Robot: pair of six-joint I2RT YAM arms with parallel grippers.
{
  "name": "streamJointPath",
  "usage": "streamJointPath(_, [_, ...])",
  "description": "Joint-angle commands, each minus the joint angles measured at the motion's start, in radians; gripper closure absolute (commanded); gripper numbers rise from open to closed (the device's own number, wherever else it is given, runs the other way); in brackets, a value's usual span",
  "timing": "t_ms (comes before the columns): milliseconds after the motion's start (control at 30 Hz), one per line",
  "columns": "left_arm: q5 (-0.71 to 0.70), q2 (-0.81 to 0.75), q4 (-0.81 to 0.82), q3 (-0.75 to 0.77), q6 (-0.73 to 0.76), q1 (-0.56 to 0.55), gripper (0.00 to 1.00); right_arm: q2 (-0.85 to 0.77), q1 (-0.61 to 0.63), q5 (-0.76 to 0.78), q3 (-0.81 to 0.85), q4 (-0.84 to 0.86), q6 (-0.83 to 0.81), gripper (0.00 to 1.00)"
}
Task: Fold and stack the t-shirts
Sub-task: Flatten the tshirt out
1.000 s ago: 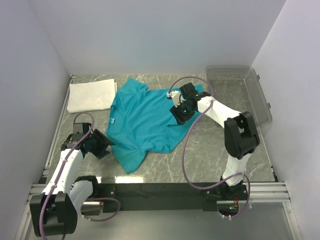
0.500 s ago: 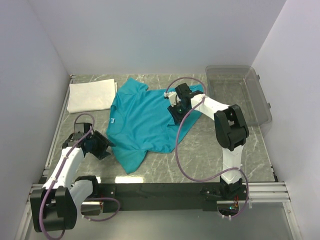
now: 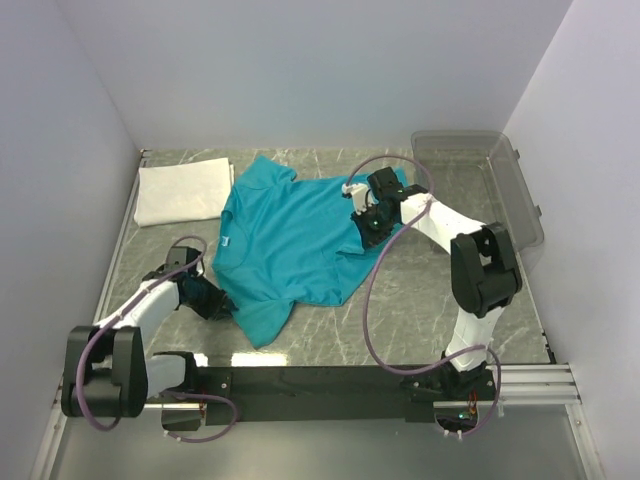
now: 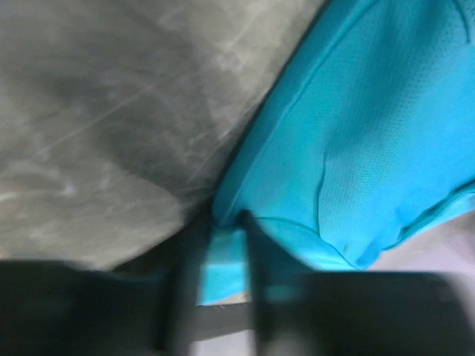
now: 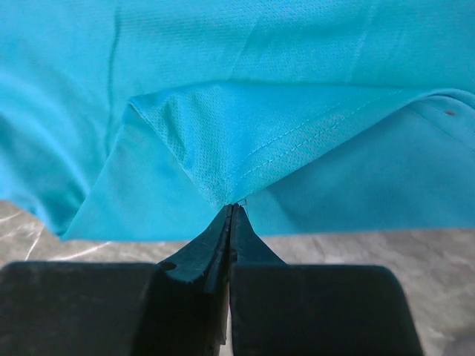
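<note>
Teal tee (image 3: 290, 250) spread flat; right gripper (image 5: 230, 211) pinches its right hem shut, left gripper (image 4: 223, 252), narrow, grips the near-left edge, likely for a fold.

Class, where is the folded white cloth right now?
In the overhead view, the folded white cloth lies in the far-left corner of the table, beside a sleeve of the teal t-shirt.

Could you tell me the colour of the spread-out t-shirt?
Plain teal fabric t-shirt; clearest in the top external view.
</note>
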Motion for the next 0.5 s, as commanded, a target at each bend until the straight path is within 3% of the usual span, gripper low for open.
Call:
streamJointPath(0, [0.000, 0.030, 0.067, 0.021, -0.009, -0.037, 0.80, -0.079, -0.008, -0.031, -0.030, -0.001, -0.020, 1.00])
streamJointPath(67, [-0.004, 0.025, 0.049, 0.033, 0.002, -0.037, 0.97, -0.113, -0.020, -0.042, -0.041, -0.024, -0.034, 1.00])
streamJointPath(100, [-0.013, 0.015, 0.034, 0.041, 0.006, -0.037, 0.99, -0.125, -0.029, -0.048, -0.045, -0.039, -0.044, 1.00])
streamJointPath(267, [-0.029, -0.125, -0.133, 0.078, 0.009, -0.037, 0.99, -0.249, -0.090, -0.083, -0.131, -0.200, -0.213, 1.00])
streamJointPath(467, [-0.007, -0.229, -0.268, 0.070, -0.001, -0.037, 0.99, -0.439, -0.202, -0.020, -0.338, -0.300, -0.399, 1.00])
